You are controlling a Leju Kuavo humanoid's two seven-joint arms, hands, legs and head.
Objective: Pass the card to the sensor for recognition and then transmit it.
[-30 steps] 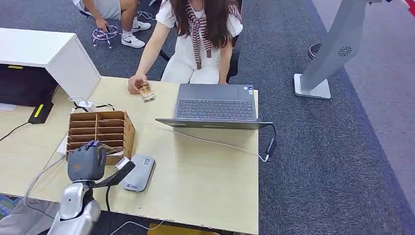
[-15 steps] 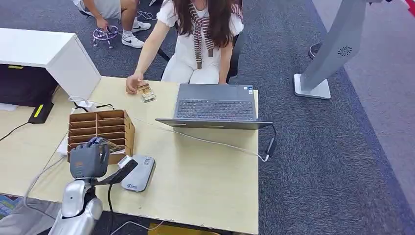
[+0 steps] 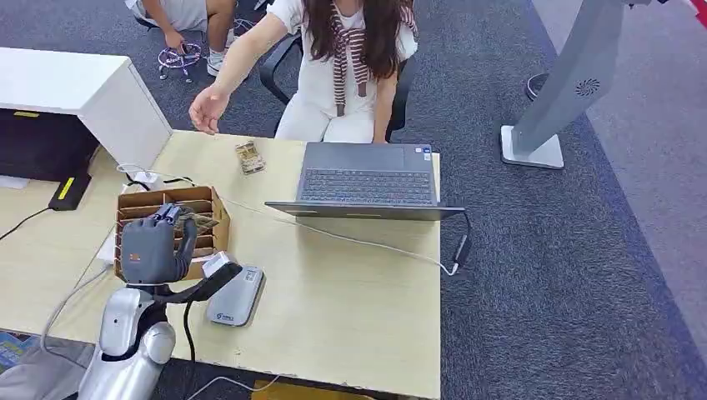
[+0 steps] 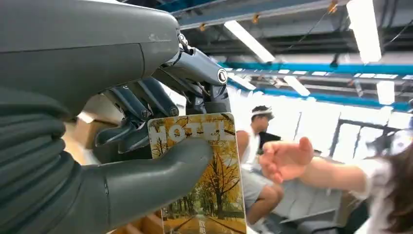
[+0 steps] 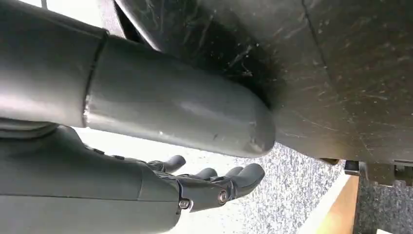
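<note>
Above the front-left part of the pale wooden desk [image 3: 350, 283], the left hand [image 3: 152, 248] is raised in front of the brown cardboard slotted organiser box [image 3: 204, 202]. It holds a yellow hotel key card printed with autumn trees [image 4: 199, 170]: the thick grey thumb [image 4: 160, 165] presses across the card's face and the dark fingers [image 4: 146, 109] close behind it. The card stands roughly upright in the grip.

Just beside the left hand, a flat grey card sensor [image 3: 238, 293] lies on the desk, apart from the card. A second small card with a brownish print [image 3: 248, 156] lies flat near the desk's far edge, beside an open grey laptop [image 3: 367, 179]. A thin white cable [image 3: 350, 239] runs across the desk in front of the laptop.

Behind the desk sits a person in white clothing [image 3: 333, 58], with one hand [image 3: 207, 108] lifted off the desk, palm open.

The right hand [image 5: 209, 187] hangs over speckled grey carpet [image 5: 272, 195], its fingers extended, slightly apart and holding nothing.
</note>
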